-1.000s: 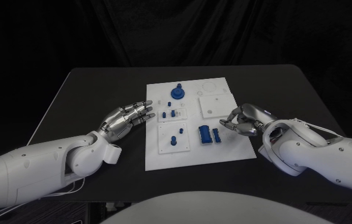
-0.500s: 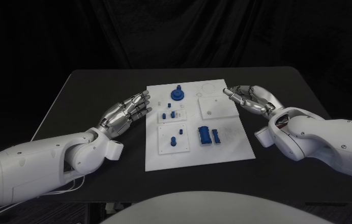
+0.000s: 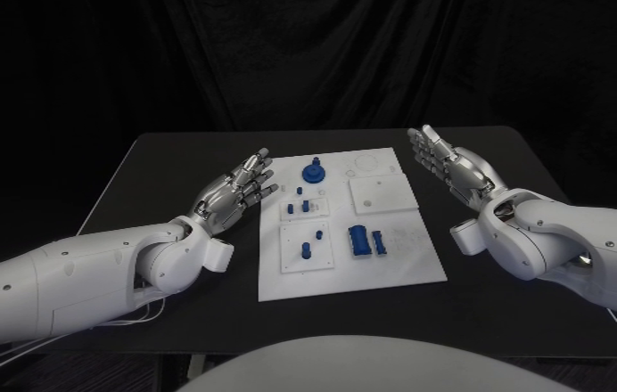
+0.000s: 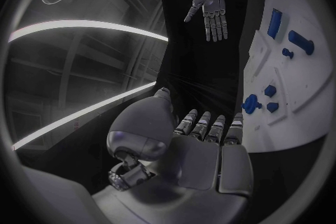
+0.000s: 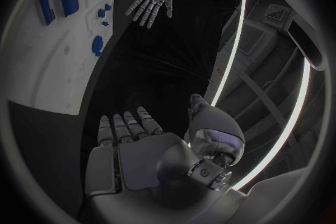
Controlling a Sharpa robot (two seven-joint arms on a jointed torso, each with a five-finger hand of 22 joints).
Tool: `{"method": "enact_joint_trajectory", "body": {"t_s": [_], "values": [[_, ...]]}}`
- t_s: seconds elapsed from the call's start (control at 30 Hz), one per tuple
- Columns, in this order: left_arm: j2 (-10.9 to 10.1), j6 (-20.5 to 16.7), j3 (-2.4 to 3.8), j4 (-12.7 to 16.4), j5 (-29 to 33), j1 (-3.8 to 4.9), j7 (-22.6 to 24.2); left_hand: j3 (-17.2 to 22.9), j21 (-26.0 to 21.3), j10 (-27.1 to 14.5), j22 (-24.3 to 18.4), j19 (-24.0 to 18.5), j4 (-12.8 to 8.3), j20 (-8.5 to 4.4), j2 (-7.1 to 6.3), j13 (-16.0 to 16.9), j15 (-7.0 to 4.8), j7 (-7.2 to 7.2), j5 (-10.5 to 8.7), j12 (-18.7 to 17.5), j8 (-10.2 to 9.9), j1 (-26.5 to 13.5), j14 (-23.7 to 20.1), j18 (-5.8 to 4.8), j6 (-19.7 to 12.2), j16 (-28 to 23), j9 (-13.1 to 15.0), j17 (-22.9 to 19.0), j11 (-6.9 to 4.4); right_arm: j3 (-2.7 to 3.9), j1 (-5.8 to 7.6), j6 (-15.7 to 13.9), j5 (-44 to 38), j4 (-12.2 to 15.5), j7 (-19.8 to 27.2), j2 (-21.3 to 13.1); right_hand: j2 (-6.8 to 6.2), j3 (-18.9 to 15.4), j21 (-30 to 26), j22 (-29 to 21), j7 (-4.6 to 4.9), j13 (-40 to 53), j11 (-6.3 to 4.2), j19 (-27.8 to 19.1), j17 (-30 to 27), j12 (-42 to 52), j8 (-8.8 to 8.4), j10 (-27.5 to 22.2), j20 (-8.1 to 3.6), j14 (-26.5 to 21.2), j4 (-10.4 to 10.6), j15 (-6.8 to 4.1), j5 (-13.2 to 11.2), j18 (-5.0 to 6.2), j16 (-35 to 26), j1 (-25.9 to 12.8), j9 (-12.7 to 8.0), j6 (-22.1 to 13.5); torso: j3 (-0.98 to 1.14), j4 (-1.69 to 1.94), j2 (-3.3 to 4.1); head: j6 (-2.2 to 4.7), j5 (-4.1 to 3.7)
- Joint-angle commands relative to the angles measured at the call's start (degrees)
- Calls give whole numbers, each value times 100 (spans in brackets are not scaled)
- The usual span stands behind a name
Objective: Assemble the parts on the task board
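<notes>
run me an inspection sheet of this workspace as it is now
surface: matte black table
job's things: flat white task board mid-table; small blue plastic parts lying or standing on it
clutter: nothing seen
grippers: left silver robot hand open beside the board's left edge; right silver robot hand open by its right edge; both hold nothing
cables: thin white cable under the left arm
surroundings: black curtain behind

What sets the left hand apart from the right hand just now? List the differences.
The left hand lies beside the task board on its left, level with the small blue parts; the right hand lies beside the board's far right corner, further up the table. The left hand's fingers point up and rightward toward the board, the right hand's up and leftward. Both hold nothing, fingers straight and apart, and neither touches the board.
</notes>
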Motion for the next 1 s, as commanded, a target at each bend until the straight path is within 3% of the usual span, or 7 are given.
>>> {"method": "enact_joint_trajectory", "body": {"t_s": [0.03,0.17,0.2,0.5,0.57,0.73,1.0], "values": [[48,-222,50,18,-5,17,-26,343,-33,-22,-58,-7,-456,-444,-413,-62,-220,281,-548,-224,-70,-1848,-12,-283,-570,-20,-54,-5,-125,109,-71,-242,199,-46,73,109,-13,4,-20,-298,-2,-135,-192,-4,-10,-549,-35,-4,-633,-5,-611,-518,-565,-40,-133,-771,-27,-283,-10,15,1,94,-26],[155,-671,173,35,-15,50,-119,465,-33,-22,-58,-7,-592,-587,-546,-62,-273,281,-726,-298,-70,-2443,-12,-373,-570,-20,-54,-5,-125,416,-233,-657,649,-181,251,393,-13,4,-20,-298,-2,-135,-192,-4,-10,-549,-35,-4,-633,-5,-611,-518,-565,-40,-133,-1411,-27,-732,-18,30,-12,320,-74],[186,-802,209,39,-18,60,-146,485,-33,-22,-58,-7,-630,-617,-578,-62,-684,281,-766,-699,-70,-2583,-12,-376,-570,-20,-54,-5,-125,505,-280,-778,780,-220,303,476,-13,4,-20,-298,-2,-135,-192,-4,-10,-549,-35,-4,-633,-5,-611,-518,-565,-40,-133,-1511,-27,-732,-21,34,-16,385,-88],[595,-2511,678,103,-55,187,-502,1083,-33,-22,-58,-7,-873,-862,-810,-62,-684,281,-1072,-699,-70,-3622,-12,-499,-570,-20,-54,-5,-125,1263,-682,-1807,1893,-552,744,1180,-13,4,-20,-298,-2,-135,-192,-4,-10,-549,-35,-4,-633,-5,-611,-518,-565,-40,-133,-2002,-27,-732,-49,85,-63,1177,-259],[680,-2866,776,116,-63,213,-575,1083,-33,-22,-58,-7,-929,-897,-847,-62,-684,281,-1122,-699,-70,-3788,-12,-927,-570,-20,-54,-5,-125,1326,-716,-1892,1986,-579,780,1238,-13,4,-20,-298,-2,-135,-192,-4,-10,-549,-35,-4,-633,-5,-611,-518,-565,-40,-133,-2002,-27,-732,-53,93,-70,1291,-284],[882,-3710,1008,148,-81,275,-751,1083,-33,-22,-58,-7,-1423,-1388,-1300,-62,-684,281,-1239,-699,-70,-4177,-12,-927,-570,-20,-54,-5,-125,1365,-736,-1944,2042,-596,803,1274,-13,4,-20,-298,-2,-135,-192,-4,-10,-549,-35,-4,-633,-5,-611,-518,-565,-40,-133,-2002,-27,-732,-60,106,-82,1492,-327],[1033,-4340,1181,171,-95,322,-882,1083,-33,-22,-58,-7,-1423,-1388,-1300,-62,-684,281,-1718,-699,-70,-4610,-12,-927,-570,-20,-54,-5,-125,1365,-736,-1944,2042,-596,803,1274,-13,4,-20,-298,-2,-135,-192,-4,-10,-549,-35,-4,-633,-5,-611,-518,-565,-40,-133,-2002,-27,-732,-62,108,-84,1532,-336]]}}
